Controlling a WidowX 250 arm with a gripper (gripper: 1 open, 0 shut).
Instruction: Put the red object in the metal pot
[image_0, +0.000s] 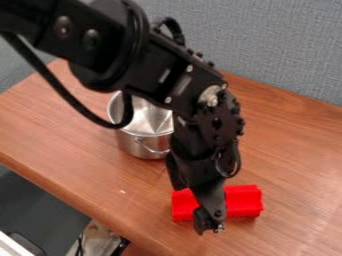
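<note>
We have our black gripper (207, 212) lowered with jaws spread wide astride the bright red grooved rectangular block (217, 204) near the wooden tabletop's (60, 120) front edge, so grasping, lifting and dropping it into the nearby shiny steel pot (142, 133) remain.

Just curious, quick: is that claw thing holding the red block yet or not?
End effector: open, down over the middle of the red object, which lies on the table; not gripped.
</note>
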